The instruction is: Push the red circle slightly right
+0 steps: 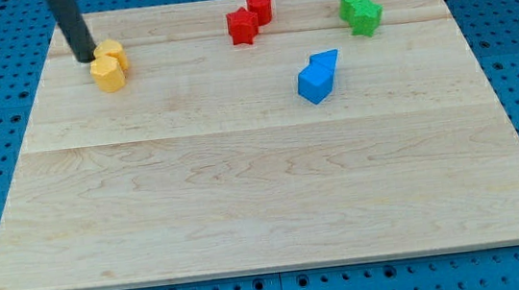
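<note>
The red circle [260, 6] stands near the board's top edge, a little right of centre. A red star-like block [242, 25] touches it on its lower left. My tip [85, 58] is far to the left of both, near the board's top left, right beside the left side of two yellow blocks [109, 65].
Two green blocks [359, 10] sit together at the top right. Two blue blocks [317, 75] sit together right of centre, below the red ones. The wooden board [265, 193] lies on a blue pegboard.
</note>
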`<state>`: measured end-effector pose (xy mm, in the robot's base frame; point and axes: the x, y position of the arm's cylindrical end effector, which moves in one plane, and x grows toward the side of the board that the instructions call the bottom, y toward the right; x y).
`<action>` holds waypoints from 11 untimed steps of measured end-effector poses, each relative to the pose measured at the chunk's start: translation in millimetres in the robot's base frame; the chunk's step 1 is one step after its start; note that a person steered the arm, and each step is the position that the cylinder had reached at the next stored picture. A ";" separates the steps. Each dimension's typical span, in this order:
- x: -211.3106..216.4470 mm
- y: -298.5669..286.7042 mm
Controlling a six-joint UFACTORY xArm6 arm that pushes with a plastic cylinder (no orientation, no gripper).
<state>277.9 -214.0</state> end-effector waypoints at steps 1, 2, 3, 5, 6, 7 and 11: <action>-8.9 28.5; -11.8 48.4; -43.6 70.6; -85.7 137.1; -85.5 179.5; -85.7 200.0; -82.5 288.6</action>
